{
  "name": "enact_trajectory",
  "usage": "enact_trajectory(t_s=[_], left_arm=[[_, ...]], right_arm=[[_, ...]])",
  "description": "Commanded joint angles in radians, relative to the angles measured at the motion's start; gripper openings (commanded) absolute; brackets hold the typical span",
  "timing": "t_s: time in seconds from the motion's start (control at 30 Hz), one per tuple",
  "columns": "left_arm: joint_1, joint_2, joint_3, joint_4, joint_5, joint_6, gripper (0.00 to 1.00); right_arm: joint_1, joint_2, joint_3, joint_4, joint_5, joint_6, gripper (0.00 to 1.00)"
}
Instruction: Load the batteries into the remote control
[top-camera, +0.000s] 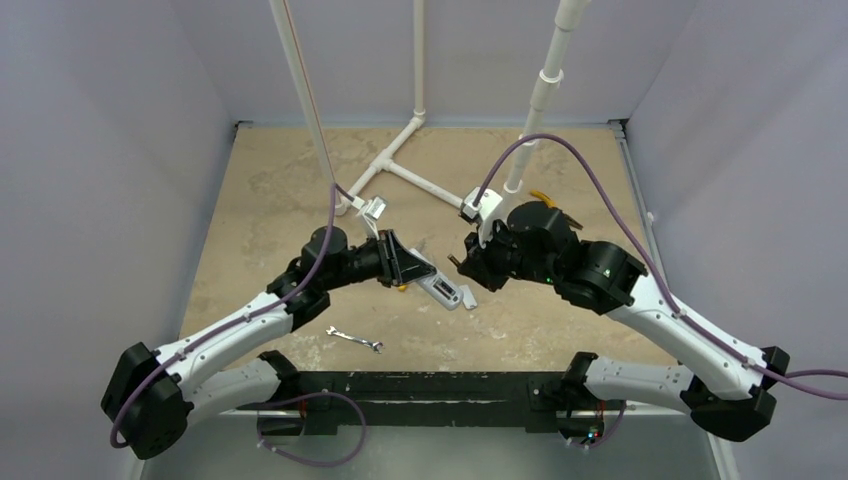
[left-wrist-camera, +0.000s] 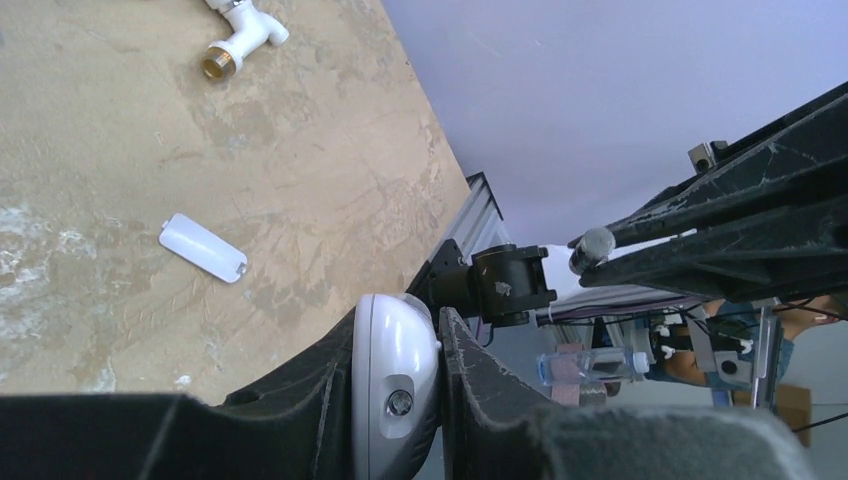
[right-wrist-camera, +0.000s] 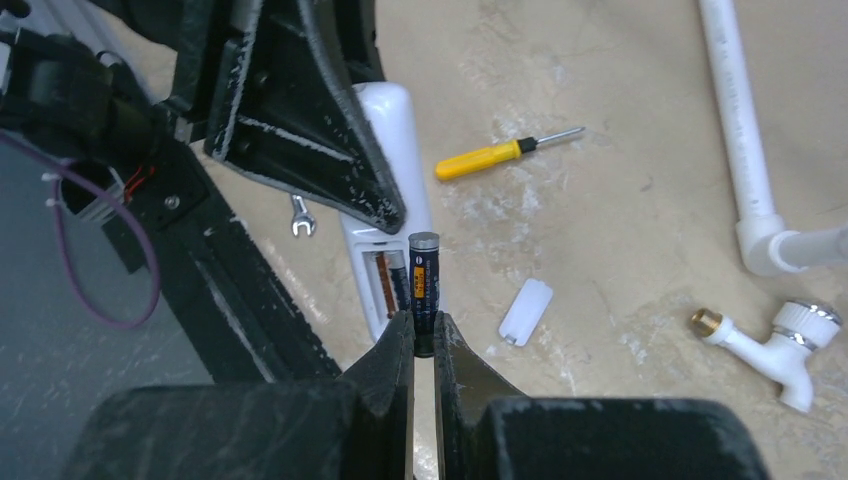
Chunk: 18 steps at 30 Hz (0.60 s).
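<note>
- Loading the second battery is the step in hand, as I judge it. What looks like one cell (right-wrist-camera: 391, 285) already lies in the open bay (right-wrist-camera: 366, 262) of the remote (right-wrist-camera: 392, 130).
- The left claw (left-wrist-camera: 395, 330) is pressed onto the remote's sides and grips it near one end. From above, the remote (top-camera: 440, 290) sits at mid-surface between the two arms, with its bay end towards the right arm. I cannot tell whether its free end rests on the surface (top-camera: 270, 200).
- The right claw (right-wrist-camera: 422, 345) pinches a dark battery (right-wrist-camera: 424, 285) by its lower end. The battery stands along the fingers, with its metal cap pointing away from them. It hangs just beside the filled slot, past the bay's edge, on the side away from the empty slot.
- The bay's cover (right-wrist-camera: 526, 312) lies loose on the surface near the remote, so closing up is not yet done.
- The next move calls for:
  - lining the battery up lengthwise with the empty slot, the right way round for its contacts, which I cannot make out
  - lowering one end against the spring, then pressing the other end flat
  - a firm hold from the left claw, so the remote does not twist under the push
- The screwdriver (right-wrist-camera: 495, 158), wrench (right-wrist-camera: 300, 215) and tap (right-wrist-camera: 770, 345) lie well apart from the work.
</note>
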Motion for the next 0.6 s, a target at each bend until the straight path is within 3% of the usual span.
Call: enact_trajectory(t_s=[0.0,0.57], left_arm=[[0.009,0.014,-0.002,0.174,0.043,-0.077,0.0],[0.027,0.062,-0.016,0.199,0.067,-0.146,0.0]], right_arm=[[0.004,0.005,0.0,-0.036,-0.11,0.015,0.0],[0.006,0.07,-0.089,0.01,-0.107,0.055,0.0]])
